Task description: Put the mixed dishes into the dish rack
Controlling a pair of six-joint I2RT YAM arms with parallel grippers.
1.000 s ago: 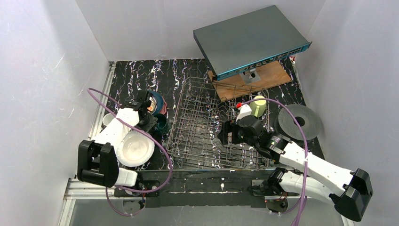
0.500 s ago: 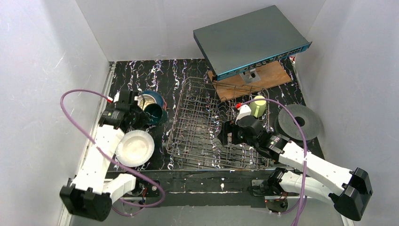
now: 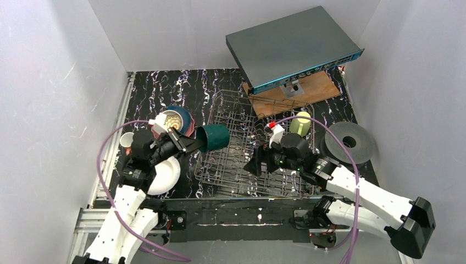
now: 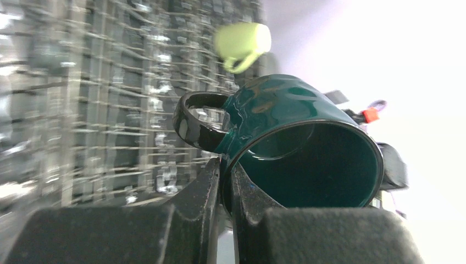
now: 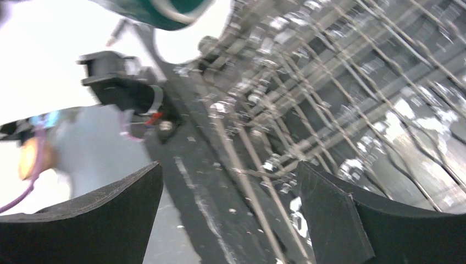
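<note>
My left gripper [image 3: 192, 144] is shut on the rim of the dark teal mug [image 3: 213, 137] and holds it on its side in the air over the left edge of the grey wire dish rack [image 3: 242, 170]. In the left wrist view the mug [image 4: 286, 132] faces the camera, one finger inside the rim, one outside, my gripper [image 4: 225, 170] pinching the wall. A light green mug [image 3: 300, 124] sits at the rack's far right. My right gripper [image 3: 256, 163] is open and empty above the rack's middle [image 5: 340, 110]. A white bowl [image 3: 165, 175] and stacked plates [image 3: 177, 119] lie left of the rack.
A flat grey box with a blue edge [image 3: 291, 47] leans on a wooden board [image 3: 313, 91] behind the rack. A black disc with a centre hole [image 3: 349, 143] lies right of the rack. A small white cup [image 3: 126, 139] stands at the left edge. White walls enclose the table.
My left arm has lifted the teal mug from beside the plates and swung it right, to the rack's left edge. My right gripper has shifted slightly left over the rack.
</note>
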